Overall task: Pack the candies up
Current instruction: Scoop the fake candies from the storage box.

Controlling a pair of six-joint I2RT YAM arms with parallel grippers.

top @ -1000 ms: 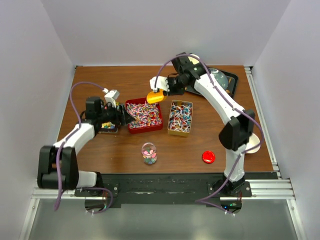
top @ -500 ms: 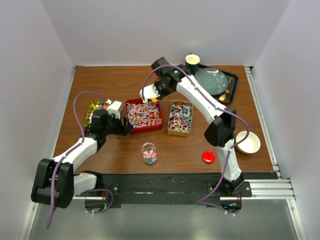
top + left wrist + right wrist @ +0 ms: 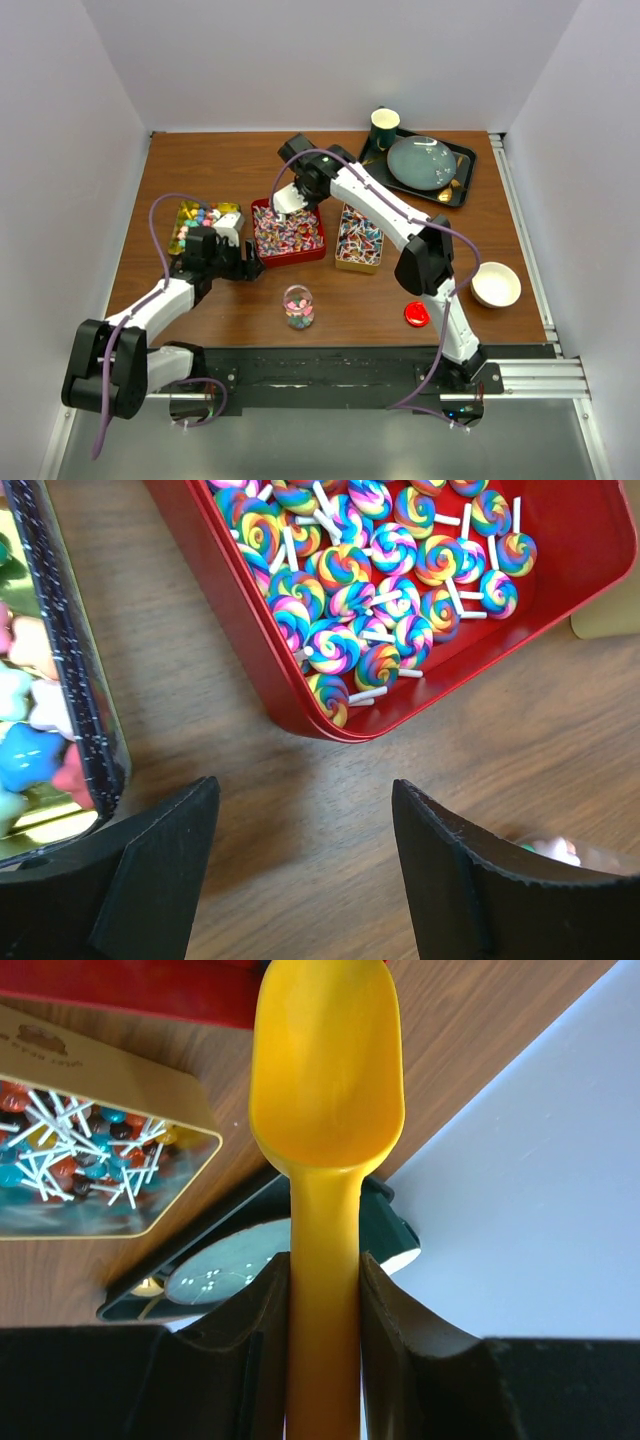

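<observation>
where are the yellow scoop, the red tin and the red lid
yellow scoop (image 3: 326,1070), right wrist view, middle of its bowl
red tin (image 3: 590,550), left wrist view, bare inner wall
red lid (image 3: 417,314), top external view, its centre

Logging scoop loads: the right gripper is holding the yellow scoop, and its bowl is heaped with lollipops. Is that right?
Not quite. The right gripper does hold the yellow scoop, but its bowl is empty. The right wrist view shows bare yellow plastic with nothing in it.
</observation>
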